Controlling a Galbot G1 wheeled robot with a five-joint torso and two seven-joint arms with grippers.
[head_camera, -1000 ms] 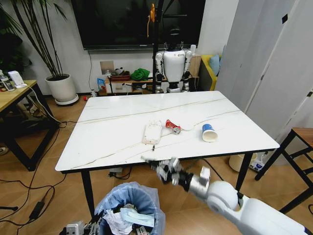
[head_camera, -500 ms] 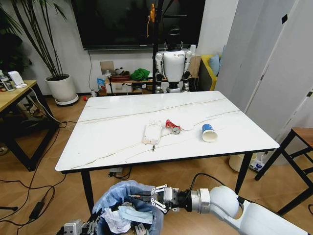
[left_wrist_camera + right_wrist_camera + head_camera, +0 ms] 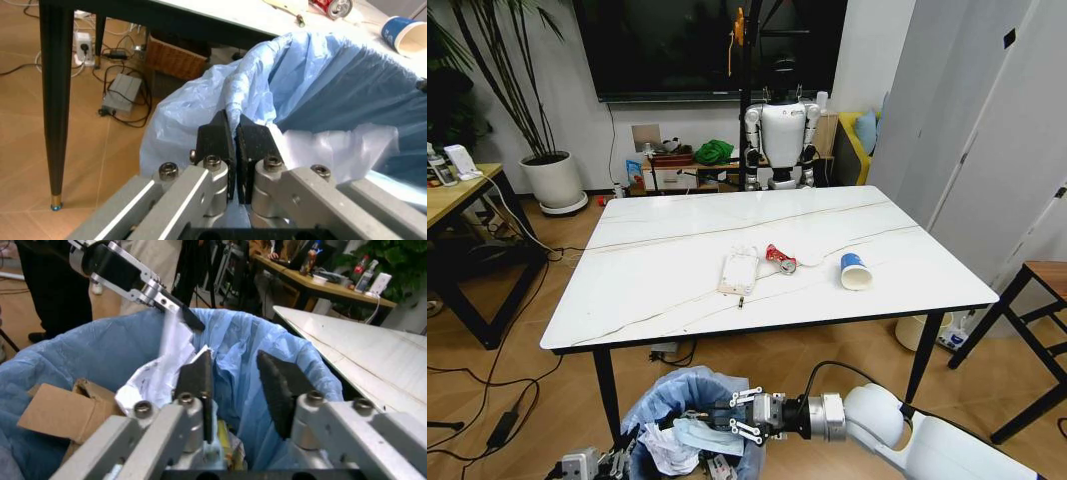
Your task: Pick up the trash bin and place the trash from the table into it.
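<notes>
My left gripper (image 3: 235, 145) pinches the rim of the round trash bin lined with crinkly light-blue plastic (image 3: 689, 395), at my six o'clock below the tabletop (image 3: 667, 270). My right gripper (image 3: 727, 418) hovers over it, fingers parted, empty. The thin liner could slip and drop the bin. At twelve o'clock lie a clear plastic pack (image 3: 738, 271), crushed red can (image 3: 779, 257) and blue-and-white paper cup (image 3: 855, 271).

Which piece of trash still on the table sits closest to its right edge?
The blue-and-white paper cup, lying on its side on the table. The crushed red can and the clear plastic pack lie nearer the middle.
</notes>
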